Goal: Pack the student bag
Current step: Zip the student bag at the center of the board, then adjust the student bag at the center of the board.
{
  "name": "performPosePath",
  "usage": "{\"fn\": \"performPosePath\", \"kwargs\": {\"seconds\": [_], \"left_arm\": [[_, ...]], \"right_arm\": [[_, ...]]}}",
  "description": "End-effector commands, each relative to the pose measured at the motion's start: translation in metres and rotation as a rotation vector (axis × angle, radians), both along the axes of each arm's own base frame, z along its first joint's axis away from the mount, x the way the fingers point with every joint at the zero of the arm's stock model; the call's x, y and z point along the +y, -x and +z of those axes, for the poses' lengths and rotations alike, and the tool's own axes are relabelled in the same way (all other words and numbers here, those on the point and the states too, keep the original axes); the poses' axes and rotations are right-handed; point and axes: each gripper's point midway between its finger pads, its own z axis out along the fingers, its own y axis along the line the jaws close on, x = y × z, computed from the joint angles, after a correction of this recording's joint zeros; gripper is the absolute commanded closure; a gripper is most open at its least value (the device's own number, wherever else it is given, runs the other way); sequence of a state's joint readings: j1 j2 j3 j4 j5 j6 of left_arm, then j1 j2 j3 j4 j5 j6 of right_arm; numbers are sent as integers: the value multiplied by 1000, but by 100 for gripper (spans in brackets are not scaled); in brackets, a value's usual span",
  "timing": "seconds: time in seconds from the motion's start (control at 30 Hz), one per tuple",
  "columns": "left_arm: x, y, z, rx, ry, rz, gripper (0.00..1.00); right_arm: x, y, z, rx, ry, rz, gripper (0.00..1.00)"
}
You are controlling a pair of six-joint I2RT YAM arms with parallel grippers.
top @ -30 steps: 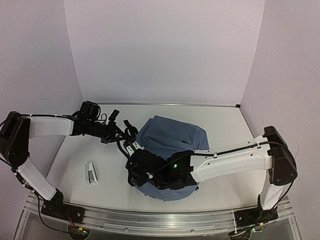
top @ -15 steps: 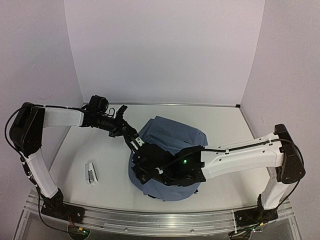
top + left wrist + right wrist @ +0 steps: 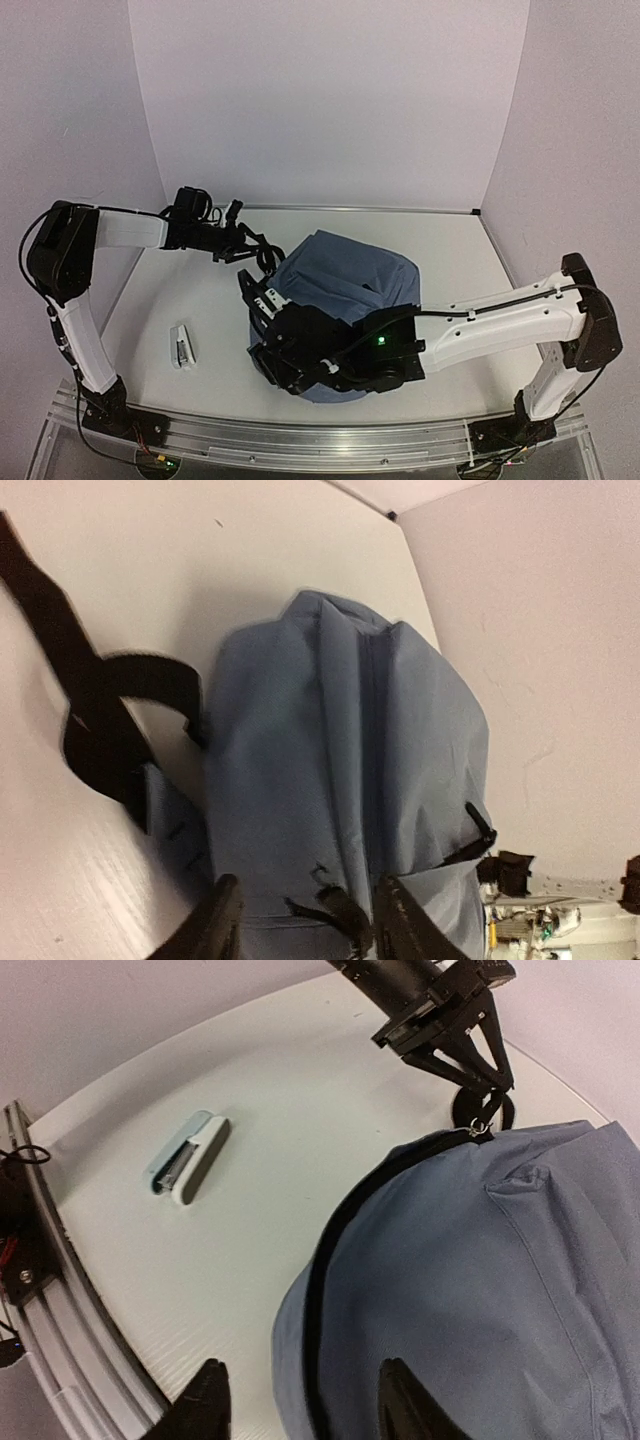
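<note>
White table (image 3: 200, 300) under student bag (image 3: 350, 275), interior hidden; stapler (image 3: 181, 346) lying apart, outside. Left gripper (image 3: 308, 925) and right gripper (image 3: 300, 1405) both spread at bag fabric, clasping nothing.

Your student bag (image 3: 345, 275) is soft, matt blue-grey cloth, finely woven and creased. Its straps (image 3: 100, 720) are dull black woven webbing. The zipper (image 3: 318, 1290) is black, ending in 1 small shiny metal ring (image 3: 481, 1126). At 8 o'clock from the bag, the stapler (image 3: 181, 346) looks like smooth plastic, pale blue and white. The table (image 3: 200, 290) is matt white, smooth. Along its 6 o'clock edge runs a brushed metal rail (image 3: 300, 440).
</note>
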State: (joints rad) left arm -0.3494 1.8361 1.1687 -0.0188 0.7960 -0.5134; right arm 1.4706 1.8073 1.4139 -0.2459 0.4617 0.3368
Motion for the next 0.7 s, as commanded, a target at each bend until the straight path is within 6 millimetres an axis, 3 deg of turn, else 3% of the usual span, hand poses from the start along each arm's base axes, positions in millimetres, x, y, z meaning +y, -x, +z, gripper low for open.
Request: {"fn": "performPosePath", "kwargs": {"seconds": [0.0, 0.1, 0.2, 0.4, 0.5, 0.67], "left_arm": [[31, -12, 57, -182, -34, 168, 40], [46, 12, 51, -128, -75, 211, 28], [55, 42, 40, -52, -100, 253, 22], [30, 118, 15, 98, -77, 257, 18], [26, 146, 2, 169, -80, 288, 17], [17, 181, -6, 220, -59, 298, 15]], "right_arm": [[-37, -45, 46, -20, -80, -142, 24], [-69, -83, 43, -21, -62, -229, 11], [-102, -126, 36, -6, -33, -291, 3], [-149, -191, 4, 81, 33, -304, 2], [-172, -220, -7, 120, 48, -299, 2], [-180, -247, -31, 167, 80, -196, 2]]}}
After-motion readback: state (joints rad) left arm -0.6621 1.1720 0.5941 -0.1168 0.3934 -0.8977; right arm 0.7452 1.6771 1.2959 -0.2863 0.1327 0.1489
